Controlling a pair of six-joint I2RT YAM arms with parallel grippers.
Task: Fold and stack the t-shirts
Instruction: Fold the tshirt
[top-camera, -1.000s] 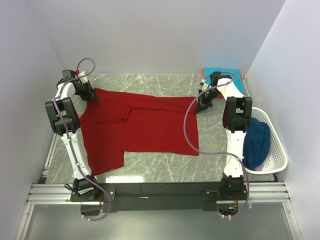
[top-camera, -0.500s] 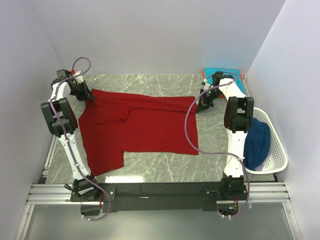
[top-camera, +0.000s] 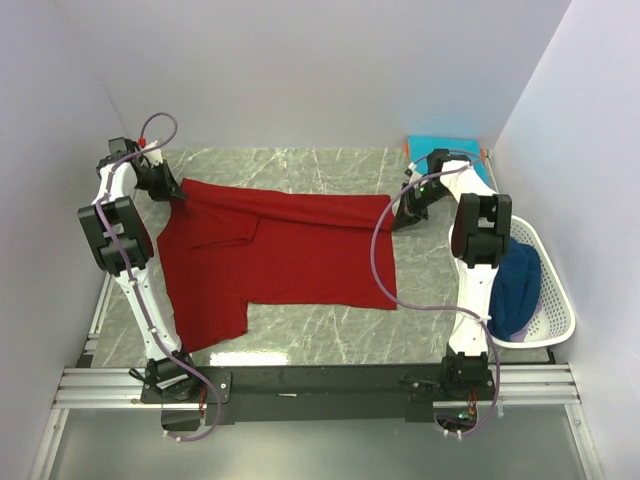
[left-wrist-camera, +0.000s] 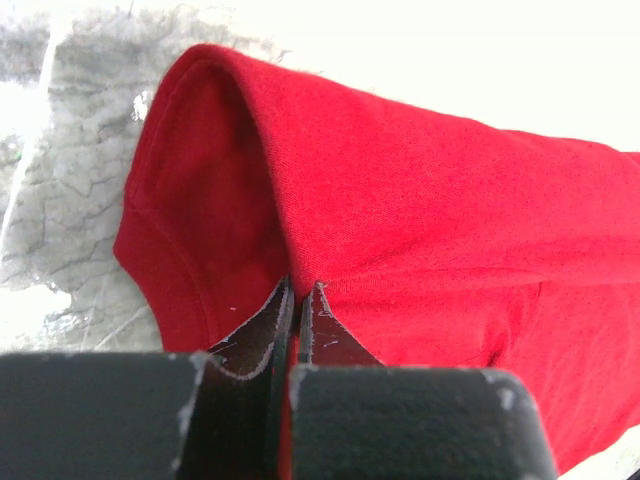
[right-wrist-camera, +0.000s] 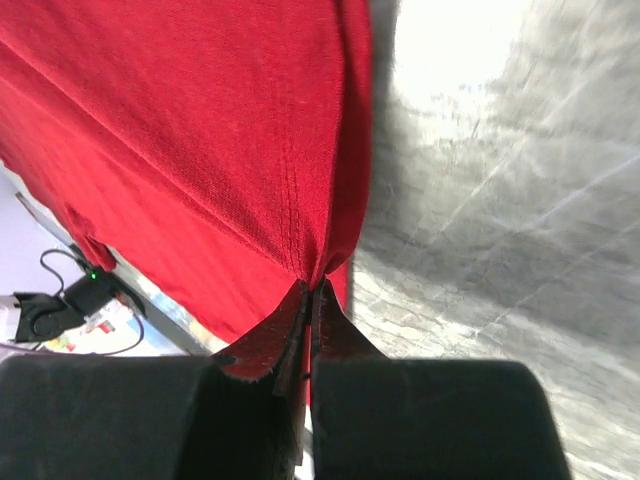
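From above, the dark red t-shirt (top-camera: 290, 250) lies spread across the middle of the surface (top-camera: 300, 163), with one sleeve trailing toward the near-left corner. Your left fingers (top-camera: 175, 189) are on its far-left corner and your right fingers (top-camera: 404, 215) on its far-right corner, so the far edge looks stretched between them. This appears to be the first lengthwise fold. The fold is already laid, so open both grippers and let go of the cloth. A folded teal t-shirt (top-camera: 452, 150) sits just behind the right arm at the far-right corner. The navy blue t-shirt (top-camera: 515, 285) lies in the white basket (top-camera: 561, 318) beside that arm, so swing inward, away from both. In the left wrist view, the fingers are shut tight on a pinch of red cloth by the collar's edge. It is a thin bite, so pull gently or it may slip. In the right wrist view, the fingers are likewise closed on a gathered corner by the stitched hem. The cloth fans upward from the pinch, with bare marbled surface alongside.
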